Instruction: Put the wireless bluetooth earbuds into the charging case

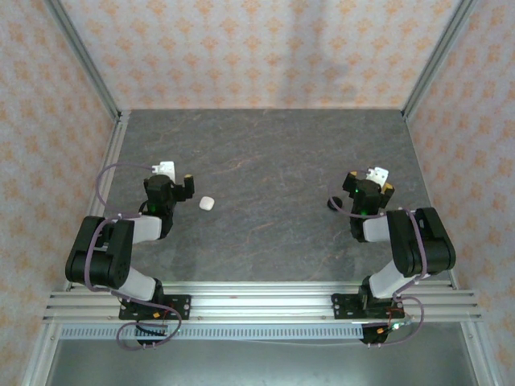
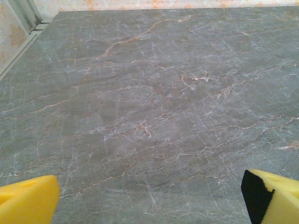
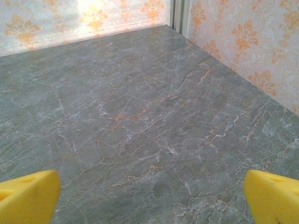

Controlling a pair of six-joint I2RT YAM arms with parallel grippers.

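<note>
Two arms stood folded at the near edge of the grey marbled table (image 1: 265, 153), each wrist reaching a short way onto it. The left gripper (image 1: 177, 175) sat over the left half of the table, its jaws spread wide and holding nothing; in the left wrist view its yellow pads (image 2: 28, 200) stood far apart at the lower corners, with bare stone between them. The right gripper (image 1: 370, 178) sat over the right half, nearer the right edge, equally wide and empty, and its yellow pads (image 3: 28, 196) framed bare stone running toward the far right corner. A small white piece (image 1: 207, 203) lay on the table left of its middle, just beside the left gripper on the side toward the centre and apart from it. A small black piece (image 1: 333, 203) lay right of the middle, close against the right wrist on its centre side. Both were too small in the overhead view to tell case from earbuds, or whether any lid was up.
</note>
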